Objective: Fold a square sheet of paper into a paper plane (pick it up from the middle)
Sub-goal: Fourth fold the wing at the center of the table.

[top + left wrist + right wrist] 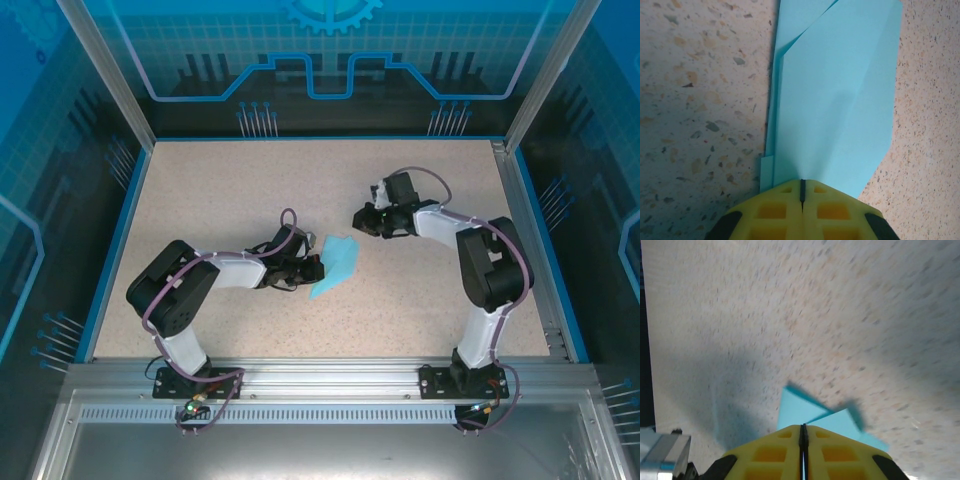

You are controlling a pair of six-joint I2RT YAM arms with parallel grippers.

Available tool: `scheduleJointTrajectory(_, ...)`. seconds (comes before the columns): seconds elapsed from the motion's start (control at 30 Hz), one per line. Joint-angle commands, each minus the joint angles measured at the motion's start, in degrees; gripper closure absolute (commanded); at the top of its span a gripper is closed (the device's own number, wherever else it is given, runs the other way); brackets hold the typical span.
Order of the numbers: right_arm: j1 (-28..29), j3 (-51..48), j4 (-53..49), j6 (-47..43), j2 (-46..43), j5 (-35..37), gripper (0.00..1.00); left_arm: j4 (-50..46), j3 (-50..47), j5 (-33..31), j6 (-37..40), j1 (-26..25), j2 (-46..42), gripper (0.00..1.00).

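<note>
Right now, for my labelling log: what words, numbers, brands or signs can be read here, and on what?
None can be read.
The light-blue paper is plain and unmarked.
The blue backdrop panel bears only a gear shape and circuit-like lines, no letters.
The speckled table carries no print.

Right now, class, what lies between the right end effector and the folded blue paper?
Bare speckled tabletop; the top view shows nothing between the right end effector and the folded blue paper.

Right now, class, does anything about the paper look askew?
Yes. The paper, pinched by the left pincer, has misaligned layers: a lower strip juts past the top flap's left edge in the left wrist view, so its folds look uneven.
</note>
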Motion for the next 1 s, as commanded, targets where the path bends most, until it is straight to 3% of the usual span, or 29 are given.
scheduleJointTrajectory(0.0,3.2,-2.98,3.23,1.71,1.17,-2.58,0.91,-10.56,-2.31,-1.53,1.6,0.05,2.61,0.97)
scheduleJointTrajectory(0.2,4.66,-3.94,4.64,2.37,5.91,-0.46,0.93,-10.87,-2.12,-1.45,1.73,0.08,2.57,0.97)
scheduleJointTrajectory(0.7,-1.37,-0.07,-0.83,-0.52,7.48,6.58,0.94,-10.94,-2.31,-1.44,1.99,0.06,2.39,0.97)
scheduleJointTrajectory(0.97,-2.68,1.73,-1.35,-0.99,5.02,3.44,0.92,-10.53,-2.78,-1.26,1.9,0.09,2.05,0.97)
